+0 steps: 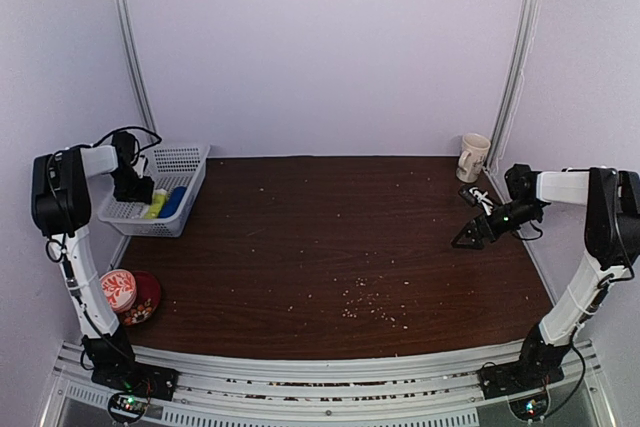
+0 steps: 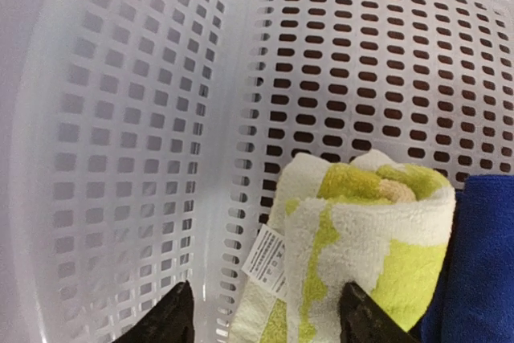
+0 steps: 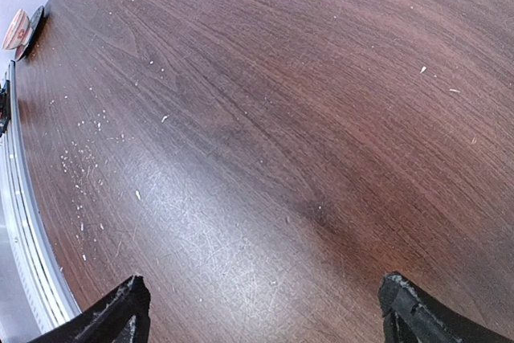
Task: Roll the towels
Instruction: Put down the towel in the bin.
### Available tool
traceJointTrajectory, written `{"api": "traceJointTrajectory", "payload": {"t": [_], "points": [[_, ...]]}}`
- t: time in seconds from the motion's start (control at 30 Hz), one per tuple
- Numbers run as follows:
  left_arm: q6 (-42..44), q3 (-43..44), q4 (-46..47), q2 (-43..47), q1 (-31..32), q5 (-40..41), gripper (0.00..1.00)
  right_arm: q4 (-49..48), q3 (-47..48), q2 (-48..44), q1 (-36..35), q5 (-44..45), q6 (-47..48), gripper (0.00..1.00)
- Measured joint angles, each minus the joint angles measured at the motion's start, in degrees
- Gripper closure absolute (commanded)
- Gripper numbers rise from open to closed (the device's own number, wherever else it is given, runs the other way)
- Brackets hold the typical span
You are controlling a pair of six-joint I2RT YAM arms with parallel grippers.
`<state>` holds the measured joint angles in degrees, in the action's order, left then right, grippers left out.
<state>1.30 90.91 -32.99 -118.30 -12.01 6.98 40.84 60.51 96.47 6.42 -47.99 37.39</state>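
Both towels lie in the white perforated plastic basket (image 2: 120,158) at the far left corner of the dark brown wooden table (image 1: 330,237). The smaller yellow-green terry towel with the pale white pattern (image 2: 361,230) is already rolled, its spiral end facing the wrist camera and a white care label (image 2: 263,259) hanging at its side. The plain royal-blue terry towel (image 2: 478,263) presses against it; whether that one is rolled cannot be told here. Left gripper (image 2: 265,323) hangs just above the yellow-green roll with its jaws apart and nothing clamped: one finger is clear of the cloth, the other sits in front of it. Right gripper (image 3: 269,319) hovers spread wide over bare table on the right, well apart from the towels. Both cloths look light, soft and limp, likely to unroll if pinched at a loose edge, so take them across the middle of the roll. The basket walls crowd any approach, and the two towels touch, so one may drag the other. Also about: a cream mug (image 1: 472,157) far right, a pink patterned bowl (image 1: 118,289) near left, and scattered pale crumbs (image 1: 365,302).
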Motion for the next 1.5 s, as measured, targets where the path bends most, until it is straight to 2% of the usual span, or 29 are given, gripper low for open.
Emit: {"api": "traceJointTrajectory", "payload": {"t": [0.1,0.33,0.5,0.87,1.5], "points": [[-0.42,-1.88,-0.09,3.45,0.72,0.72,0.29,0.09,0.00,0.00,0.00,0.00,0.00,0.00],[-1.05,-5.88,-0.37,11.50,6.01,1.60,0.32,0.11,0.00,0.00,0.00,0.02,0.15,0.00],[-0.96,-6.93,-1.81,10.45,8.59,2.60,0.37,0.11,0.00,0.00,0.00,0.00,0.20,0.00],[-0.22,-6.91,-2.67,7.72,8.85,7.45,0.48,0.13,0.00,-0.02,0.00,-0.02,0.22,0.00],[0.96,-6.97,-1.77,5.77,8.85,10.45,0.50,0.15,0.00,-0.02,0.02,0.00,0.39,0.00]]}}
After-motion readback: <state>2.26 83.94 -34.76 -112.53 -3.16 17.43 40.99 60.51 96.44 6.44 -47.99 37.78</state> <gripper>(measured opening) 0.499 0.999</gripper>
